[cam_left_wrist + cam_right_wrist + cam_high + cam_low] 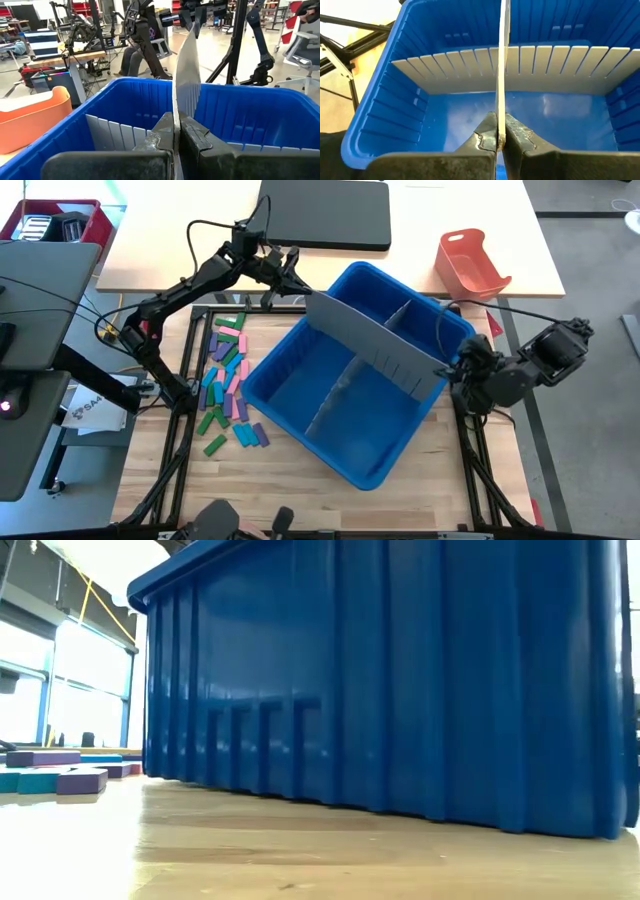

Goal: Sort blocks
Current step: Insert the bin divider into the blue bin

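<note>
no sorting done yet: the blocks [228, 380] all lie heaped on the table beside the blue bin [300, 375], while left gripper [297, 280] and right gripper [452, 368] each pinch an end of the grey slotted divider sheet [375, 340] above it.

Pale wooden worktop [300, 490] on a black frame, over grey floor [585, 270]. Light tabletop [190, 250] beyond, carrying a dark mat [325, 215] and an orange tray [470, 262]. Red bin [55, 220] at one corner. Bright windows [60, 690] seen from table height. Farther off, black stands [240, 45], office chairs [300, 50], cluttered desks [65, 55].
</note>
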Robot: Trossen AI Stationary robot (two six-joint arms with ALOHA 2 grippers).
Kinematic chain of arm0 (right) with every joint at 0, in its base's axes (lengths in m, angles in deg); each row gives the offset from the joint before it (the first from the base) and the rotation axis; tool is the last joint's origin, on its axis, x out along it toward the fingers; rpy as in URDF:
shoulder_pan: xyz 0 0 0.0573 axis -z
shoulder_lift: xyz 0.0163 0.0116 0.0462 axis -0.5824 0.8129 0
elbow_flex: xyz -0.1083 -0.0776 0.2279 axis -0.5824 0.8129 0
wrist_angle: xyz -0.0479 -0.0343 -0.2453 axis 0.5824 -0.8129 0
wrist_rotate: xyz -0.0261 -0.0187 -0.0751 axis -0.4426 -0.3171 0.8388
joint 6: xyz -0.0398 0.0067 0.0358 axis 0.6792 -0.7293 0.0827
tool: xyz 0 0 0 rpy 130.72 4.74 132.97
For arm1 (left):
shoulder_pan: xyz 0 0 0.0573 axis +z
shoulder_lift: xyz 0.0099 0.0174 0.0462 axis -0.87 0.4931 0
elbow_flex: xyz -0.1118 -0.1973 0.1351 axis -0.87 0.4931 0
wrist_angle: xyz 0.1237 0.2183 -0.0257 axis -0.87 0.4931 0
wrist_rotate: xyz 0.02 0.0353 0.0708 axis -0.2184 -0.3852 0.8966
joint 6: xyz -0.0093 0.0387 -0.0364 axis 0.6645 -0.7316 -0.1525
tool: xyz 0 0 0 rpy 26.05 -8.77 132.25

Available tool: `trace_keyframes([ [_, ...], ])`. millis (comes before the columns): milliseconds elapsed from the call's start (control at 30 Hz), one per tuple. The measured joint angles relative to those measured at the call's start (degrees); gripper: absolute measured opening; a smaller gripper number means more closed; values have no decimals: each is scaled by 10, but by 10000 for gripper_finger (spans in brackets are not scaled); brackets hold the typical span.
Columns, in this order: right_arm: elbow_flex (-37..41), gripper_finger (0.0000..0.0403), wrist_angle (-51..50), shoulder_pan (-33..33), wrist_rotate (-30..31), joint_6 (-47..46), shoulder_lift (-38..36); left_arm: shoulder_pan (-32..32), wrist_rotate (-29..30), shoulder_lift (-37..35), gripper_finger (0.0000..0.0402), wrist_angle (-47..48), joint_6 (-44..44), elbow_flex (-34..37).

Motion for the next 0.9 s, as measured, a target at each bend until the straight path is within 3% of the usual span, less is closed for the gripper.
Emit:
trace_keyframes([
  [900,-1,4,5,5,-63,-19,16,17,-13,-2,1,34,-17,-2],
])
